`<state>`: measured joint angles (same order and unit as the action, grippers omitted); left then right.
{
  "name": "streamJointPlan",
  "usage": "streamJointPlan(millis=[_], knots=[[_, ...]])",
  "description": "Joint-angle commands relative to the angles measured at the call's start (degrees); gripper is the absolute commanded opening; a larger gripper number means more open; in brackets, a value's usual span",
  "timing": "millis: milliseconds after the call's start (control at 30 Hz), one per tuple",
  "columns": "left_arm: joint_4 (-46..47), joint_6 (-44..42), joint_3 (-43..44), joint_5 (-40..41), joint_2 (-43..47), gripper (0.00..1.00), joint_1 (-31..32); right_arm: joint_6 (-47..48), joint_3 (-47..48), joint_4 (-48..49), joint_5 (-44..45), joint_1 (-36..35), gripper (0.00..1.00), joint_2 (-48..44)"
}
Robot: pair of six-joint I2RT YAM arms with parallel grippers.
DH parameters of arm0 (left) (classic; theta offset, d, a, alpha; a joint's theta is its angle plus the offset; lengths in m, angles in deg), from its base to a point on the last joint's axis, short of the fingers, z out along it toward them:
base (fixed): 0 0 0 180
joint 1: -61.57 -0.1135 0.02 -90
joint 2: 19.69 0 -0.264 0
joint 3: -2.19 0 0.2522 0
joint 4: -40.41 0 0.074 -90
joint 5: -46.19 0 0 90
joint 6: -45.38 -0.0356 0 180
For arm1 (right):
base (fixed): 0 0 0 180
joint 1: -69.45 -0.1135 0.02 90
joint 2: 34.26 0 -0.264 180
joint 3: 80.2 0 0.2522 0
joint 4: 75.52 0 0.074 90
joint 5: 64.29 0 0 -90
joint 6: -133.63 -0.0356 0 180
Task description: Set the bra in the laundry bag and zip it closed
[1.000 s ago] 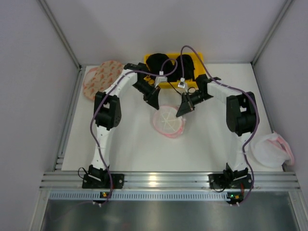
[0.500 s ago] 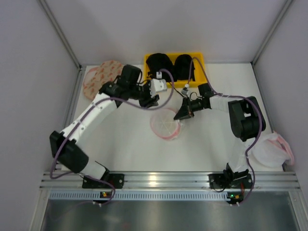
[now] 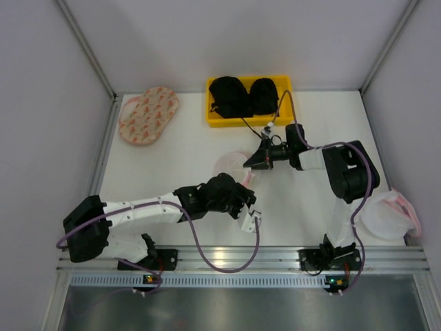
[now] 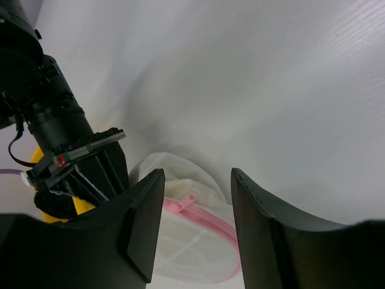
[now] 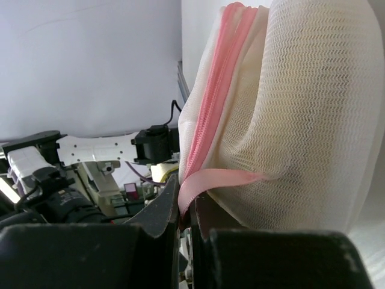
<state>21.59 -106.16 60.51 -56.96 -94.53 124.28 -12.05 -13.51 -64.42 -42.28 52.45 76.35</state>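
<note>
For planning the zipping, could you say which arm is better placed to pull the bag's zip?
Right: the right gripper pinches the pink tab of the laundry bag; the left gripper hangs open, off the bag.

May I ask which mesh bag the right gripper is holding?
The small round bag with the pink zip, mid-table: the right gripper pinches its tab. The oval patterned bag and the right-edge white bag lie apart.

Open white worktop [image 3: 158, 162] stretches left of the round white mesh pouch with pink zip [image 3: 229, 165]. The left arm [image 3: 148, 210] lies low across the near side, the right hand [image 3: 249, 164] closes off the pouch's right, and a yellow plastic tray [image 3: 224, 122] blocks the far centre.
</note>
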Motion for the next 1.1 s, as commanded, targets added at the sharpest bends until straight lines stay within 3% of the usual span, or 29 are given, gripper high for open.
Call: streamJointPlan(millis=[0, 667, 1067], knots=[[14.02, -6.66, -1.92, 2.6, -1.61, 0.54, 0.65, -6.63, -1.07, 10.12, -0.13, -1.64, 0.0, -3.55], [24.13, -14.92, -12.56, 7.52, -1.7, 0.52, -0.67, -8.04, -5.02, 11.0, -2.15, -2.96, 0.0, -5.66], [24.31, -17.21, -11.6, 8.05, -2.23, 0.49, -1.28, -9.36, -7.05, 12.4, -2.94, -3.13, 0.0, -7.42]])
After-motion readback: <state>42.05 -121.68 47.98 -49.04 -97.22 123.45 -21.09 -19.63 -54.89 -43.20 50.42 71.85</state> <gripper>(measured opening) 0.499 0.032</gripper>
